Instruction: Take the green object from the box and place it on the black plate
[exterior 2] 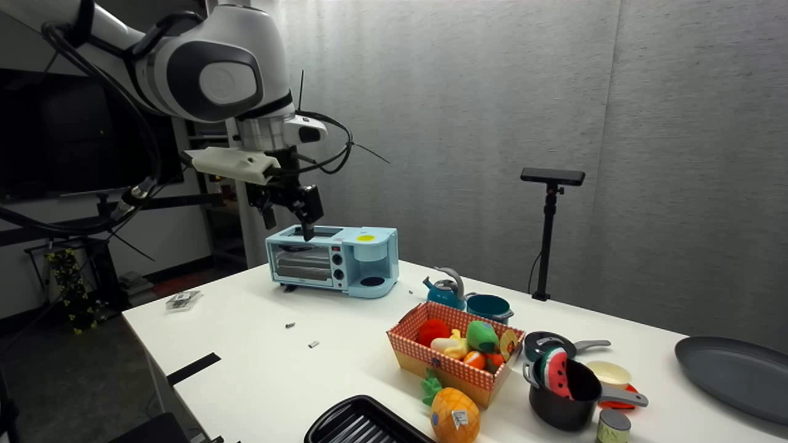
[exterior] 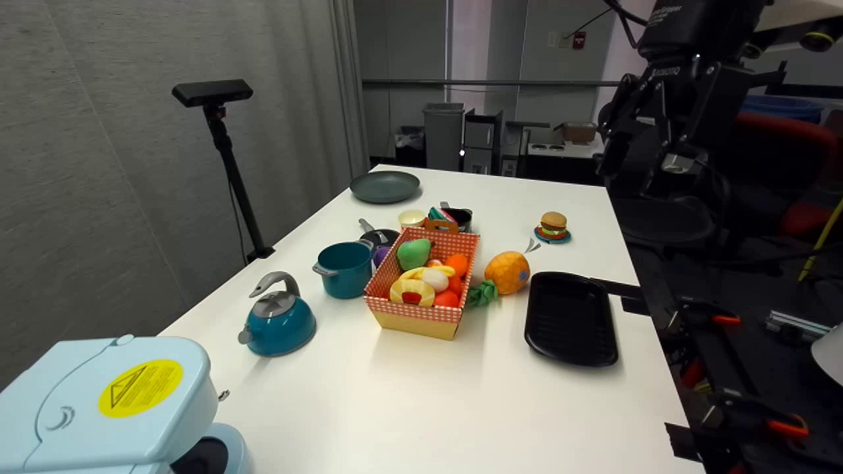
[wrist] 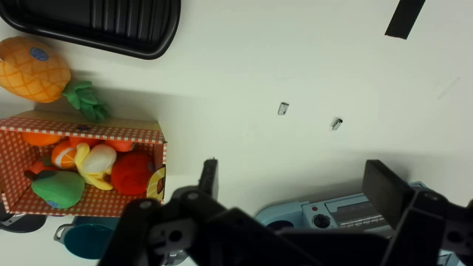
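Observation:
The green pear-like object lies among toy food in the red-checked box. It also shows in an exterior view and in the wrist view. The black plate, a ridged rectangular tray, lies on the table beside the box, past the pineapple. It shows partly in the wrist view and is cut off in an exterior view. My gripper is open and empty, high above the table. It is away from the box, on the toaster oven's side.
An orange pineapple lies between box and tray. A teal kettle, a teal pot and black pans stand around the box. A blue toaster oven stands below the gripper. A dark round plate lies farther off.

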{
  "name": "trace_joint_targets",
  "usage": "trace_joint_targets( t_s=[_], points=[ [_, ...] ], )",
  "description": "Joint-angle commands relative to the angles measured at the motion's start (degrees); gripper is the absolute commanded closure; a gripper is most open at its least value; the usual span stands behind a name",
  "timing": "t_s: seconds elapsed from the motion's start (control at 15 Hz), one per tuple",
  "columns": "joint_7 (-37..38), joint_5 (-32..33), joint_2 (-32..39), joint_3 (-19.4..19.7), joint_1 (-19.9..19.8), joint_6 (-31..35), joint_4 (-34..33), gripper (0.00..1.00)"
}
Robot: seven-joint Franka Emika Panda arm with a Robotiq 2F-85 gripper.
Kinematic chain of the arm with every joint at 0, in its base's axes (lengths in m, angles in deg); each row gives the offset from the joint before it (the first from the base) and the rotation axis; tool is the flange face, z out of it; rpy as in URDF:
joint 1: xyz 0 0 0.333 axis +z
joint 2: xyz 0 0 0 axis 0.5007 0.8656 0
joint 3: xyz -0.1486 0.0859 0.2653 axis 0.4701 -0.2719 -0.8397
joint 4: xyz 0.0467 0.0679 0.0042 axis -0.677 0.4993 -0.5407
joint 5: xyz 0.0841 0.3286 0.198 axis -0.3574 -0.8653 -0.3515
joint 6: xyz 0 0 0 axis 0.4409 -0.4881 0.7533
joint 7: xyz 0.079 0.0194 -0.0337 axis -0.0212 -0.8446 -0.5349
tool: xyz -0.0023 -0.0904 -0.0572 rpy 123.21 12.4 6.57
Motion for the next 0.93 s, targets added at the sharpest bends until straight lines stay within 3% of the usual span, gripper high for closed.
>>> trace_joint_targets(
  t_s=[0.0,0.4,0.87],
  points=[
    [-0.15,0.31,1.26,-0.23,-0.74,-4.36,-1.25,0.00],
    [-0.33,3.33,4.55,0.02,-3.51,-13.10,-1.41,0.00],
    [-2.35,15.71,11.74,0.36,-8.20,-9.49,0.00,0.00]
  ],
)
